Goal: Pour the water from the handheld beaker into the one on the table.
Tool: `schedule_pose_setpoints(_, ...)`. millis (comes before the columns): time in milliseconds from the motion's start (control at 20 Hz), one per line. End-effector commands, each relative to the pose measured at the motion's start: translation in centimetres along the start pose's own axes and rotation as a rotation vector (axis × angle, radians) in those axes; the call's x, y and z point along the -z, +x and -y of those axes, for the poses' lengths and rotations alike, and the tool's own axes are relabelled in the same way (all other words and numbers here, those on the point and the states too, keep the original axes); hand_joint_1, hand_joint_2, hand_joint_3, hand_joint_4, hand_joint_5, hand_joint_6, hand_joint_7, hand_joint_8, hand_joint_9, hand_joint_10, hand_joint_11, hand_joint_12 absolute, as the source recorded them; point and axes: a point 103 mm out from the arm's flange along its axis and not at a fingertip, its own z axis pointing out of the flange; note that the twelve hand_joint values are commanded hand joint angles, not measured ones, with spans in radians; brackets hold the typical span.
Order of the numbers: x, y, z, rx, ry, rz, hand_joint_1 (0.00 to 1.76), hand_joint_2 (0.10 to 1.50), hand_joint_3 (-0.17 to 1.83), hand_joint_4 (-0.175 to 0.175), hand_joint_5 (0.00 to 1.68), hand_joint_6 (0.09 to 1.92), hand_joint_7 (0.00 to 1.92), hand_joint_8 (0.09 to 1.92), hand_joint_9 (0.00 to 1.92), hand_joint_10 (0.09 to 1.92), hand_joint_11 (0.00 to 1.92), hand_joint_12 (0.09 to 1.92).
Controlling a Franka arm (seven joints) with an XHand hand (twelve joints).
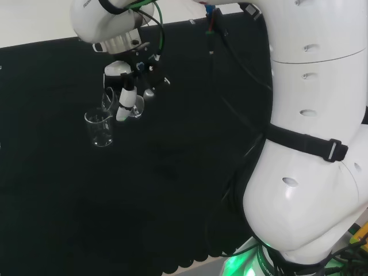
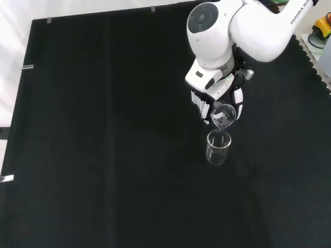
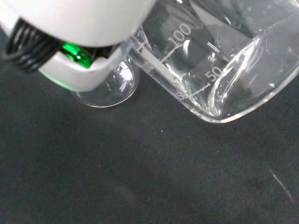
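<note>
The held beaker (image 2: 223, 114) is tipped, its lip just above the standing beaker (image 2: 218, 148) on the tabletop (image 2: 103, 155). The hand (image 2: 214, 98) is curled round it. Water seems to be running, hard to confirm. Tilt too fast and it overshoots.

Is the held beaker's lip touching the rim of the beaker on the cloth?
Cannot tell. In the front view the held beaker, tilted in the hand, overlaps the standing beaker at its rim; the head view shows them overlapping too, with no clear gap or contact.
</note>
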Motion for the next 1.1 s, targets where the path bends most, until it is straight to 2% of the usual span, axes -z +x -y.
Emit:
schedule_pose_setpoints(50, 0.13, 0.41, -0.26, -0.006, 0.023, 0.026, 1.18, 0.67, 0.63, -0.04, 1.28, 0.63, 1.64, 0.09, 1.6, 0.09, 1.24, 0.8)
schedule_pose_setpoints(700, 0.5, 1.12, -0.6, -0.037, 0.069, 0.095, 1.18, 0.67, 0.63, -0.045, 1.28, 0.63, 1.65, 0.09, 1.61, 0.09, 1.25, 0.8)
schedule_pose_setpoints(1100, 1.01, 0.97, -0.42, -0.048, 0.075, 0.119, 1.18, 0.67, 0.64, -0.048, 1.28, 0.63, 1.65, 0.09, 1.62, 0.09, 1.25, 0.8)
